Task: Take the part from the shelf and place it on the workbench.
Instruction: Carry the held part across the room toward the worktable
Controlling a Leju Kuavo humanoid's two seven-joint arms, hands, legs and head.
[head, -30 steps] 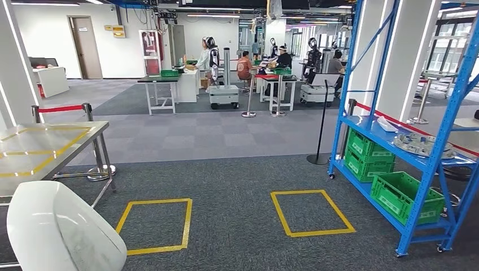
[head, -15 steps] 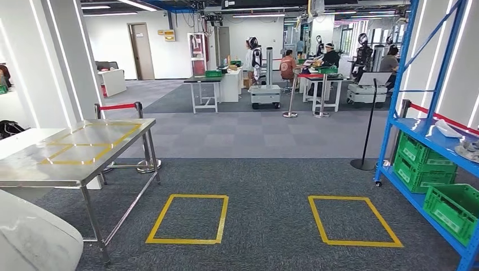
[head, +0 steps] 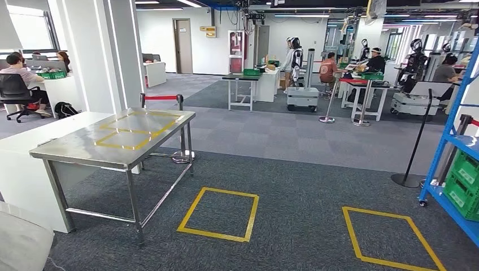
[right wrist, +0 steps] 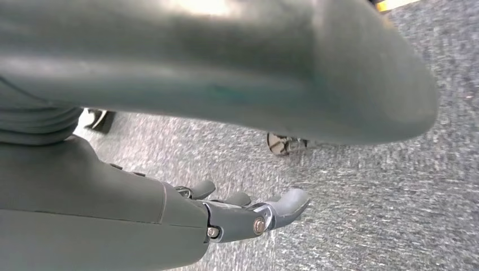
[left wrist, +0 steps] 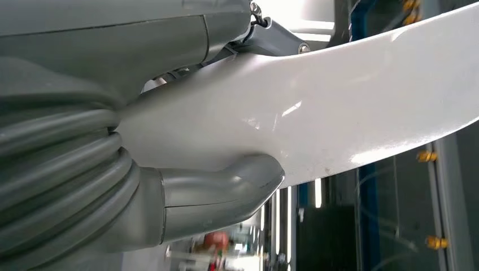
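Observation:
The part is a large, smooth white curved shell (left wrist: 339, 113). My left hand (left wrist: 101, 164) grips it, with the thick grey thumb (left wrist: 226, 192) pressed against its underside. A corner of the same white part (head: 20, 243) shows at the bottom left of the head view. The workbench (head: 85, 151) is a steel table marked with yellow tape, standing left of centre a few steps ahead. At the right edge is the blue shelf (head: 449, 138). My right hand (right wrist: 243, 214) hangs over the grey carpet with its fingers apart and nothing in them.
Two yellow tape squares (head: 220, 213) (head: 390, 237) lie on the carpet ahead. Green crates (head: 466, 186) sit in the shelf's lower tier. A white counter (head: 28, 164) adjoins the workbench, and a stanchion (head: 415, 141) stands near the shelf. People sit at desks far left and far back.
The camera has turned left: the shelf slid to the right edge and the workbench came towards the middle. The white part shows lower in the corner, still held.

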